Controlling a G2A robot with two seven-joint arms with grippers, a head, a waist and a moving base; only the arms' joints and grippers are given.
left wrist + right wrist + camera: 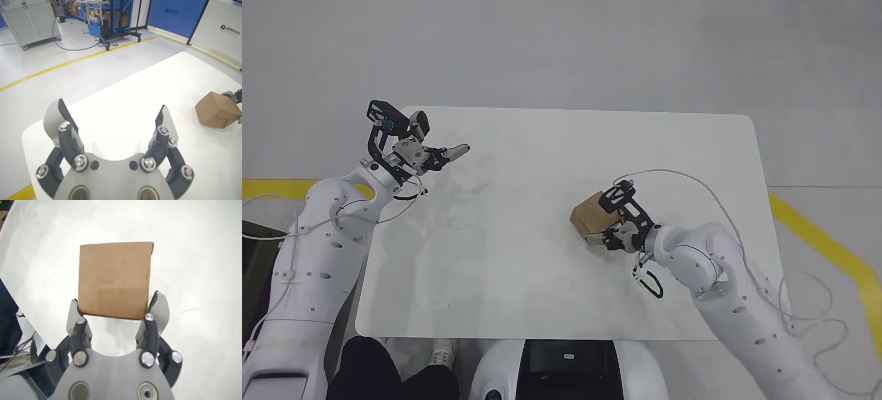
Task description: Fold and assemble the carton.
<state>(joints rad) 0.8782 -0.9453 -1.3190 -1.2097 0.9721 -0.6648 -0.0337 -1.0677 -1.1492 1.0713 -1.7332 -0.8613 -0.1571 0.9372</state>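
The right end effector is opening around the brown cardboard carton toward the tabletop's right edge. The left end effector hangs spread over its far left corner.

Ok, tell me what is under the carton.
The white table shows all round the carton, which the right claw is opening around at one end. The patch directly beneath the carton and its underside are covered, so anything there cannot be seen.

The brown cardboard carton, folded into a closed cube, is tilted between the right claw's fingers, right of the table's middle.
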